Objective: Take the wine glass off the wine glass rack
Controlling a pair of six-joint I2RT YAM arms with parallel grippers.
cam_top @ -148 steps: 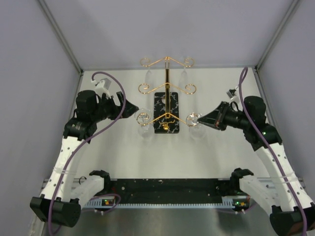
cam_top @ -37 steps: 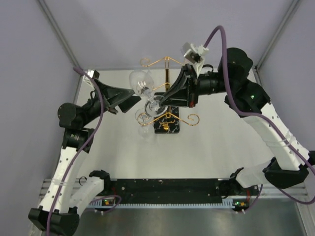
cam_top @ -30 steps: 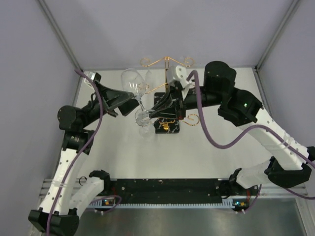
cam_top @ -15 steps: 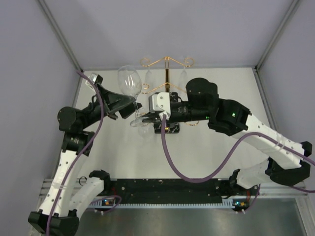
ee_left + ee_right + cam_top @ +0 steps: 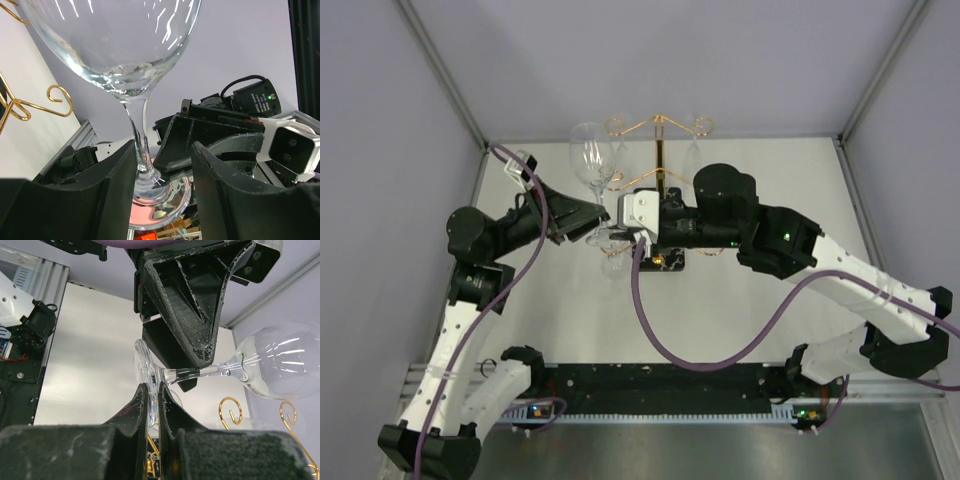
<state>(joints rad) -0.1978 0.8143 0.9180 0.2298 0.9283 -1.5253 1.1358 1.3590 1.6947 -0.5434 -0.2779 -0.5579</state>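
The wine glass (image 5: 592,155) is off the rack (image 5: 660,124). It is held in the air just left of the gold post, bowl up and nearly upright, touching no wire. About five seconds ago it hung bowl-down from the near right arm of the rack, with both grippers out at the sides. One second ago it was already lifted but lay steeply tilted between them. In the last half second it straightens further and the bowl drifts slightly toward the post.

The right gripper (image 5: 153,392) pinches the foot (image 5: 140,360) edge-on, its two fingers pressed tight on the disc. The left gripper (image 5: 164,150) has moved in on the stem (image 5: 141,145). Its jaws stand apart on either side, and the stem sits against one finger with a clear gap to the other. So the right arm alone seems to carry the glass.

By my reading, the removal itself is done and a hand-over is under way. The glass is secure only once the left jaws clamp the stem. A rim pinch on a smooth foot looks slippery, with the table (image 5: 750,330) well below.
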